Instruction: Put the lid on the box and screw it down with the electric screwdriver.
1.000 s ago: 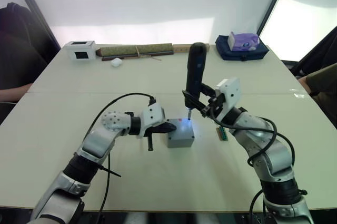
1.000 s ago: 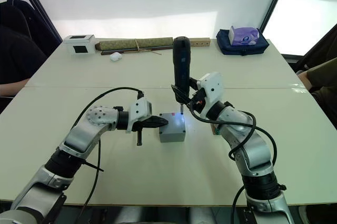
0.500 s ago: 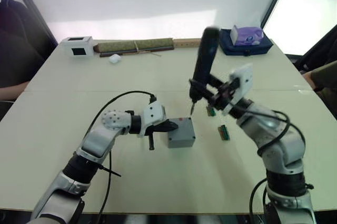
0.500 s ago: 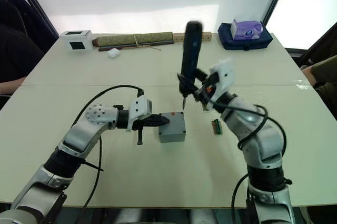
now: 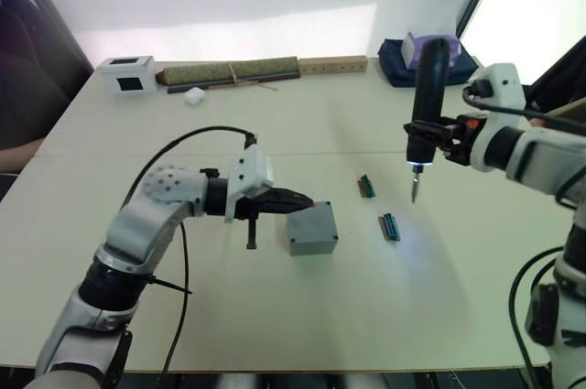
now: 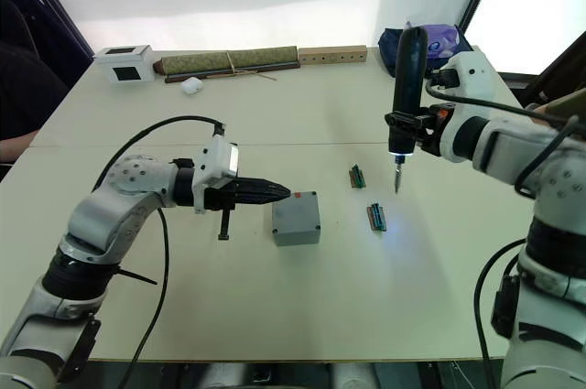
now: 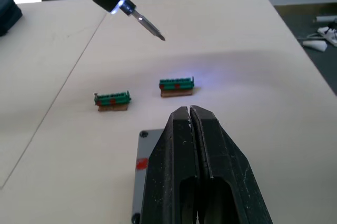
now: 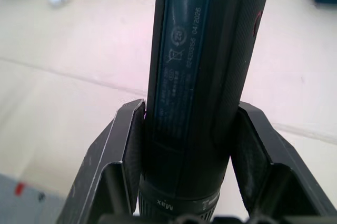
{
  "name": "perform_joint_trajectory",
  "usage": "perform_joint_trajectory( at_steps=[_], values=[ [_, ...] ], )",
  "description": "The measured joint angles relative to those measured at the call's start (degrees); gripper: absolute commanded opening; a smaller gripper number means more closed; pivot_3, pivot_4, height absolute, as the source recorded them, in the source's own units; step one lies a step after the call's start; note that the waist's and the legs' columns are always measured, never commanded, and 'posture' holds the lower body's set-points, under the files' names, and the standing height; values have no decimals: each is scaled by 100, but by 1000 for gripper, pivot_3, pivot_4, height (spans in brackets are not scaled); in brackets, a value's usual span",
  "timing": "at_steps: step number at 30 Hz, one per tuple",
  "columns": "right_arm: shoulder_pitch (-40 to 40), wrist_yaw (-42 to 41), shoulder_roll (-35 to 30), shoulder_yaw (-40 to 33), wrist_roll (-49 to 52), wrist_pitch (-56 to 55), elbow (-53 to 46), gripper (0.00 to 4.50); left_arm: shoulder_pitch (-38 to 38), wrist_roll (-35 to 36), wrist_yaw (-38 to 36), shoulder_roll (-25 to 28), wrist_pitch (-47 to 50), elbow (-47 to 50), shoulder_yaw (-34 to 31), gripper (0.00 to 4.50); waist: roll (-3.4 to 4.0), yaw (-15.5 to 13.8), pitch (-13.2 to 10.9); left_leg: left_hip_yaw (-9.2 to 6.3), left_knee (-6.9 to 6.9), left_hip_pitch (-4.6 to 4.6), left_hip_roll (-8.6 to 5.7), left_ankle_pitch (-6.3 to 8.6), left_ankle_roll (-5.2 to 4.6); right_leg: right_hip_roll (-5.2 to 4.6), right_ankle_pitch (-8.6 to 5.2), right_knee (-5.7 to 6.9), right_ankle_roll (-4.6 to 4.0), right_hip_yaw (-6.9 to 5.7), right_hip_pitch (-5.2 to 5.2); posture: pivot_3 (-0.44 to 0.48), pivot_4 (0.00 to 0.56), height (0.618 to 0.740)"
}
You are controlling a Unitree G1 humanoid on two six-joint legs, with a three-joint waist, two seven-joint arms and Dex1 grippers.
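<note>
The box sits near the middle of the table, its lid on top and lying flush, as far as the head views show. A second ago the electric screwdriver stood with its lit bit right over the box's far corner; it has since swung away to the robot's right and now hangs upright in the air, well apart from the box, its tip glowing above the bare table just past two small green connector blocks. The right gripper still clamps its fingers around the tool's dark barrel. The left gripper has risen, fingers pressed together with nothing between them, their tips now lifted clear of the box. Pulling the driver off suggests one screw is finished or the driving is over; whether all corners are fastened cannot be told from here.
</note>
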State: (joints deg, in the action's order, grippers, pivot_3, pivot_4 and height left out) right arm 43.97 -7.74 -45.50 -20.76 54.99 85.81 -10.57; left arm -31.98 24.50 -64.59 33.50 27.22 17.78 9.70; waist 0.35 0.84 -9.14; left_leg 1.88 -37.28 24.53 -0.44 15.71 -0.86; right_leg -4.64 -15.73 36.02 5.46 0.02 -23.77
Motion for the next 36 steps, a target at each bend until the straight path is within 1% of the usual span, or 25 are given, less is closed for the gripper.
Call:
perform_joint_trajectory(
  at_steps=[1,2,4,6,8,10,14,21,26,28,29,30,33,36],
  values=[
    [74,-77,-180,73,42,277,195,1808,-18,44,-5,10,19,54,-6,0,1,-5,-1,0,-1,0,0,-1,0,1,0,1,0,-1,1,0,150,740],
    [95,-209,-589,382,113,499,491,1808,-28,140,-17,29,59,129,-31,0,0,-25,-4,-1,-6,0,-1,-1,-1,1,0,0,0,-5,5,0,150,740],
    [52,-368,-1092,893,159,628,861,1808,-23,240,-23,108,100,188,-121,0,-14,-33,-16,-3,-12,0,-2,-1,-2,0,0,-2,0,-8,11,0,150,740],
    [-23,-491,-1439,1319,119,630,1071,1808,-22,256,-19,155,108,214,-182,0,-14,-19,-25,1,-19,1,-7,0,-5,-2,0,-2,1,-6,12,0,150,740],
    [-80,-635,-1621,1704,-59,631,1199,1808,-18,297,-15,175,108,263,-196,0,-22,-11,-31,1,-25,1,-7,0,-5,1,1,0,3,-6,14,0,150,740],
    [-91,-734,-1645,1988,-314,631,1369,1808,-16,348,2,177,110,290,-196,0,-22,4,-36,1,-35,1,-5,0,-5,8,1,9,4,-6,13,0,150,740],
    [-91,-832,-1553,2244,-749,631,1740,1808,-15,377,109,174,121,336,-199,0,-19,-16,-45,-2,-53,1,4,0,-5,21,2,21,6,-7,15,0,150,740],
    [-111,-1057,-1178,2410,-1553,520,2331,1808,-11,486,310,189,234,444,-210,0,-19,-23,-47,0,-65,1,3,1,-6,35,8,21,18,-9,23,0,150,740],
    [-97,-1282,-1048,2447,-1869,320,2561,1808,24,488,357,217,247,468,-210,0,-19,-22,-48,-2,-74,-3,5,1,-7,43,9,20,20,-10,33,0,150,740],
    [-96,-1400,-1031,2495,-2001,242,2577,2819,72,485,361,236,247,487,-209,0,-20,-20,-48,-3,-80,-5,6,1,-7,44,12,20,25,-10,37,0,150,740],
    [-96,-1432,-1030,2516,-2071,202,2578,3049,85,485,361,244,247,489,-208,0,-20,-22,-48,-3,-82,-5,6,1,-7,44,14,20,29,-9,38,0,150,740],
    [-98,-1462,-1029,2540,-2167,182,2584,3521,94,485,361,257,248,492,-208,0,-20,-28,-48,-3,-83,-4,5,1,-7,43,16,20,31,-9,37,0,150,740],
    [-97,-1559,-1030,2560,-2331,169,2534,4455,129,485,362,288,251,496,-208,0,-20,-24,-48,-3,-84,-5,5,1,-7,44,16,21,32,-9,37,0,150,740],
    [-98,-1655,-1122,2644,-2460,108,2154,4455,165,485,383,357,264,502,-211,0,-17,-21,-49,-3,-84,-4,7,1,-7,45,16,22,32,-8,35,0,150,740]
  ],
)
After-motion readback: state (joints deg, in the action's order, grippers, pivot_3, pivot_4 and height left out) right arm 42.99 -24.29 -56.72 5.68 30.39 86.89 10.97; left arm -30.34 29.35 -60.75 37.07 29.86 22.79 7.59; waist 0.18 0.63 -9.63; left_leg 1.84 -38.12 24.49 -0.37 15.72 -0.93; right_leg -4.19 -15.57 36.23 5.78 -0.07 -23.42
